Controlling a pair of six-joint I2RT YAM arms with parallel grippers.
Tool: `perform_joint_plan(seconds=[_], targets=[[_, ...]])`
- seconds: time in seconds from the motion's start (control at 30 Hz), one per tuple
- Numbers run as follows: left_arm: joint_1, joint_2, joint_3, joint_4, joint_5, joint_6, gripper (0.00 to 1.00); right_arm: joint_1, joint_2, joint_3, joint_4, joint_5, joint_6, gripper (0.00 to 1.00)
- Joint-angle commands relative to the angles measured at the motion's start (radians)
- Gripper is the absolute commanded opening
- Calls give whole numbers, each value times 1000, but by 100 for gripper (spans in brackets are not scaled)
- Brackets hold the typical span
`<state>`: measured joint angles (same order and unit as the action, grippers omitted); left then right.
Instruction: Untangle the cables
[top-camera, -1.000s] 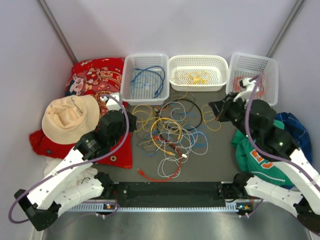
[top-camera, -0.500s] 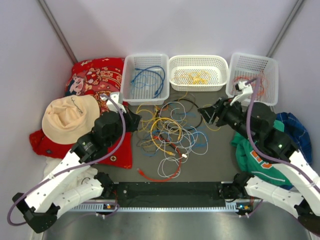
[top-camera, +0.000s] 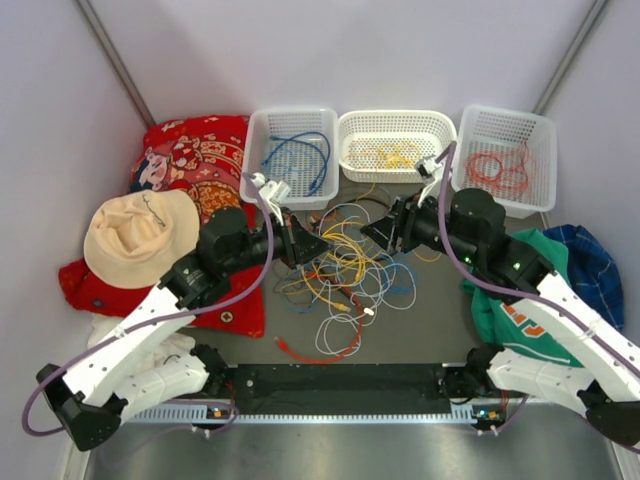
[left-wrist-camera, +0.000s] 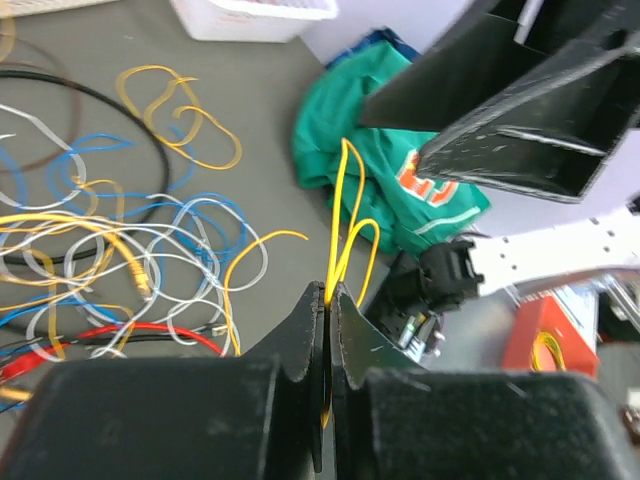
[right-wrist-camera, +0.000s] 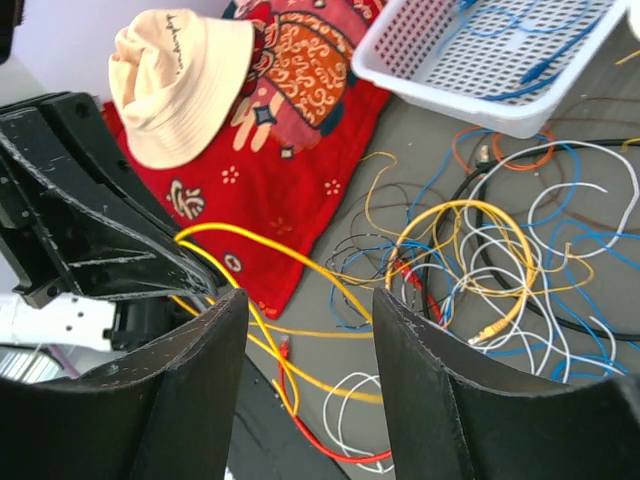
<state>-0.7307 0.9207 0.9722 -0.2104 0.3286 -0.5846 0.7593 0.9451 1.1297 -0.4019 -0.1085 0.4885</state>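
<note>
Both arms have swung inward over the tangle of thin looped cables (top-camera: 340, 275), yellow, white, blue, red and black, mid-desk.
Left fingers (top-camera: 305, 243) pinch one yellow cable strand (left-wrist-camera: 347, 205) at the heap's 10 o'clock; right fingers (top-camera: 383, 233) gape at 1 o'clock. Dark grey desk (top-camera: 430, 320), pale walls (top-camera: 350, 50), three white mesh baskets (top-camera: 396, 174) at 12 o'clock.
</note>
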Motion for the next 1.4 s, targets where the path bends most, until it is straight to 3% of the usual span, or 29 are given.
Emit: perform_joint_plan(seconds=[0.0,0.43,0.7,0.83,1.37], targets=[[-1,21,51,94,116,-9,0,20,20,67,58,-72,-33,52],[-1,36,63,86,112,12,0,35,-5,28,38,-112,-57,47],[-1,58,71,20,67,45,0,37,-167,-27,61,30,-59,50],[-3,66,66,31,82,34,0,35,-143,-2,-8,-45,-62,50],[-3,132,134,65,107,37,0,37,-112,-107,61,-148,-18,48]])
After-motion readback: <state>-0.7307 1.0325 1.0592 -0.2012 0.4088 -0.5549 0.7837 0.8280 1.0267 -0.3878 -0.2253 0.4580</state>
